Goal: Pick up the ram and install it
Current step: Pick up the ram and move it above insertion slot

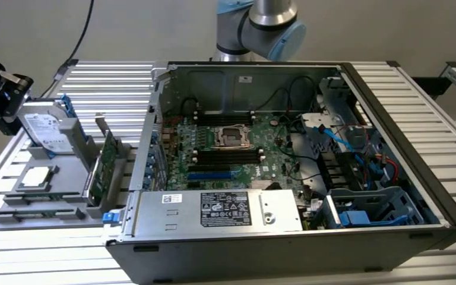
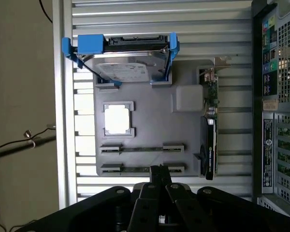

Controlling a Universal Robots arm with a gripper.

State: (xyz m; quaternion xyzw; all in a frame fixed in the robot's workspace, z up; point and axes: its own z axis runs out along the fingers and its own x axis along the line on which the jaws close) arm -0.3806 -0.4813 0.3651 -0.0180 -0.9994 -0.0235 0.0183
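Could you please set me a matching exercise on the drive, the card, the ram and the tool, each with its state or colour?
1. drive
2. card
3. ram
4. tool

A. shut
B. stands on edge in the tray
C. has blue rails
D. stands on edge, with a metal bracket

Pairs: 1-C, 2-D, 3-B, 4-A

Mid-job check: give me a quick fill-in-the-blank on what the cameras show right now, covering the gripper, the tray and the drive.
1. The gripper, pointing at the gray tray, has its jaws ____.
2. ____ ram sticks stand on edge in the tray's holders.
3. The rails on the hard drive are coloured ____.

Missing words: shut; two; blue.
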